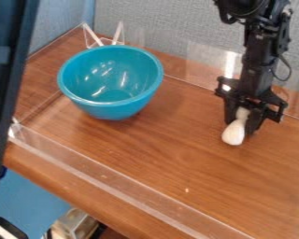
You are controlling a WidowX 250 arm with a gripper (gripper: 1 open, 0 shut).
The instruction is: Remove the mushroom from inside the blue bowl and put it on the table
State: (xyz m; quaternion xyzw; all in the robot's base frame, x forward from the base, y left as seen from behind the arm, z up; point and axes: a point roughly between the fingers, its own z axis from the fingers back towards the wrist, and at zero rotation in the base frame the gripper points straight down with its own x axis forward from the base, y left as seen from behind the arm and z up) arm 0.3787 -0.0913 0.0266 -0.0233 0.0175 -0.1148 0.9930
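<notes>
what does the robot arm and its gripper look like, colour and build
The slim black robot arm is built of jointed segments, with thin dark cabling along its upper part. It ends in a small black two-finger gripper on a wider crossbar. No markings are legible.

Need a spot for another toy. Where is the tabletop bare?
Bare wood spans the table between the blue bowl and the near acrylic wall. The far right is taken: the gripper holds the mushroom there.

slim black jointed arm with black two-fingered gripper (249, 112).
</notes>
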